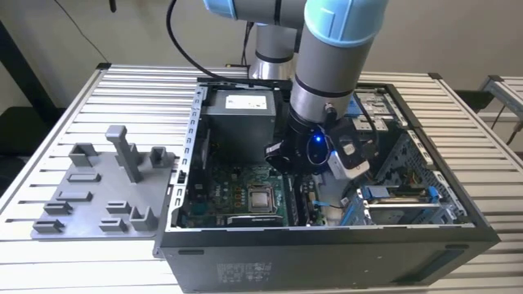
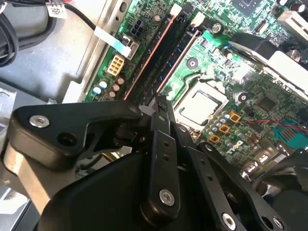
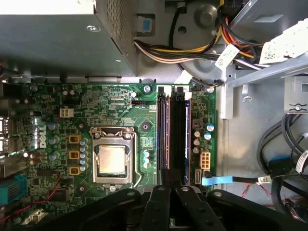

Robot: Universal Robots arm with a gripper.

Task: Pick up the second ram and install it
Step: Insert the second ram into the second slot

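Note:
My gripper [image 1: 301, 168] is low inside the open computer case [image 1: 457, 202], over the memory slots to the exterior view's right of the processor socket [image 3: 111, 161]. The second ram [image 3: 163, 139] is a slim dark stick standing on edge along one long slot. It runs straight into my gripper [image 3: 168, 188], whose black fingers [image 2: 161, 139] are drawn together on its near part. In the second wrist view the same stick [image 2: 161, 57] leads away from my gripper [image 2: 158, 101]. The contact itself is hidden under the fingers. Beside it lies a parallel dark slot [image 3: 182, 139].
The green motherboard [image 3: 57, 96] covers part of the case floor. The grey power supply box [image 1: 239, 116] sits at the back, with cable bundles [image 3: 192, 45] beside it. A drive cage [image 1: 400, 199] is at the exterior view's right. A grey fixture tray [image 1: 90, 196] lies outside the case on the slatted table.

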